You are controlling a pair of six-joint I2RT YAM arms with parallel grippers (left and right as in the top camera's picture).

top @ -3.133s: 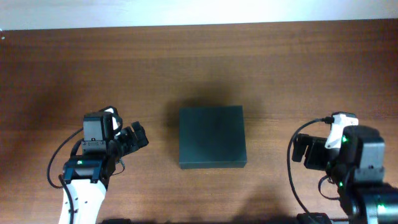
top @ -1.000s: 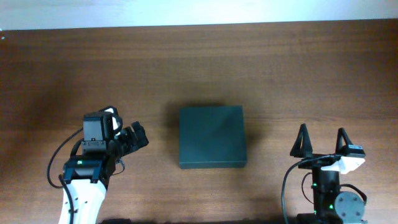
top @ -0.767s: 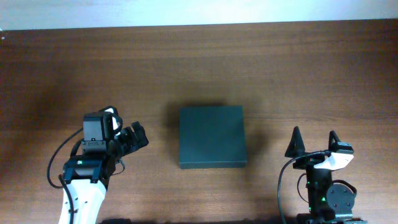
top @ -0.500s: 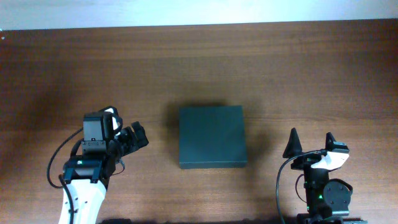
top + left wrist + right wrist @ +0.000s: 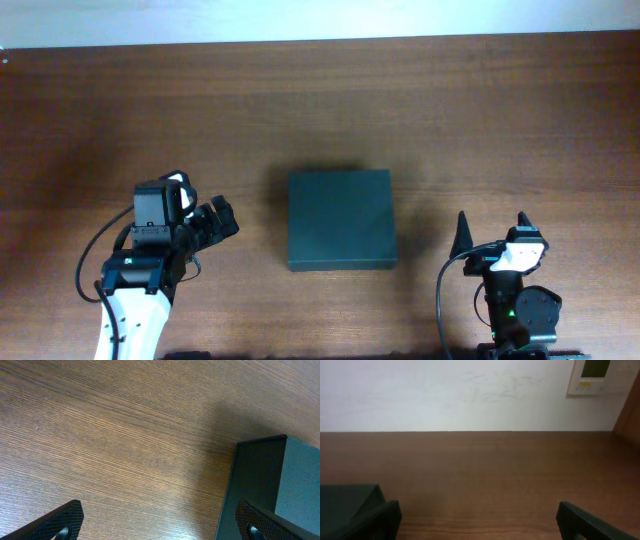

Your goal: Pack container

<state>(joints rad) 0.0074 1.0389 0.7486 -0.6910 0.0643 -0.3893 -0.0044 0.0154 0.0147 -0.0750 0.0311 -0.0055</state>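
The container (image 5: 341, 220), a dark green-black square box with its lid down, lies flat in the middle of the wooden table (image 5: 320, 100). My left gripper (image 5: 220, 220) hovers just left of it, open and empty. In the left wrist view the left gripper (image 5: 160, 527) looks down at bare wood, and the container's left wall (image 5: 255, 475) rises by its right finger (image 5: 255, 521). My right gripper (image 5: 491, 228) stands open and empty right of the container, near the front edge, pointing at the far side. From the right wrist the right gripper (image 5: 480, 525) has a container corner (image 5: 347, 500) behind its left finger (image 5: 375, 521).
A white wall (image 5: 445, 395) rises beyond the table's far edge, with a small panel (image 5: 600, 375) mounted on it at the upper right. Black cables (image 5: 445, 290) loop beside the right arm's base, and the left arm's white link (image 5: 130, 320) reaches in from the front edge.
The right arm has unfolded from its tucked pose, then drifted left with its fingers spread. The left arm and the container have not moved.
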